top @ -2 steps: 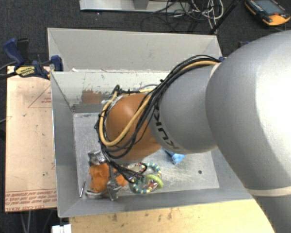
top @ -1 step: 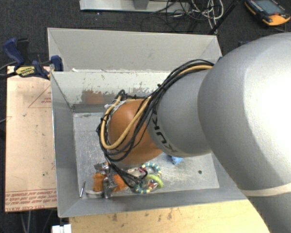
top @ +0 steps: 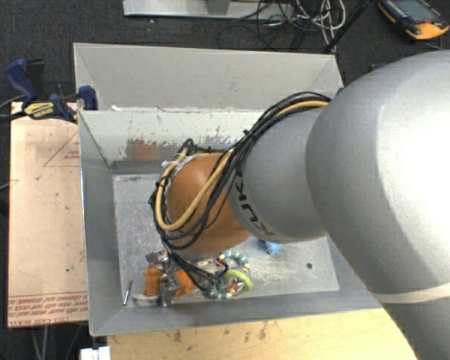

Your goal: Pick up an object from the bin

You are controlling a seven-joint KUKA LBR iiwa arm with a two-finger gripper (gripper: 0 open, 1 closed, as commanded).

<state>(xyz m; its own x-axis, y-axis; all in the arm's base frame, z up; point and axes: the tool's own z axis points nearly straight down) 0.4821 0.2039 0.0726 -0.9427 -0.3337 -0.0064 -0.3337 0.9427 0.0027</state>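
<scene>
Your gripper (top: 162, 280) sits low in the grey bin's (top: 97, 201) near left corner, beside a small orange object (top: 151, 280); whether it is spread or closed cannot be told; a multicoloured beaded ring (top: 234, 273), perhaps a bracelet, lies just right of it.

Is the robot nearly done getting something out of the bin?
Not yet. The reaching part looks done: the hand is down at the bin floor, near the front left corner, beside a small orange thing and a beaded ring. Whether it has gripped anything is hidden. Lifting something out is what's left; a blue scrap lies farther right.
</scene>
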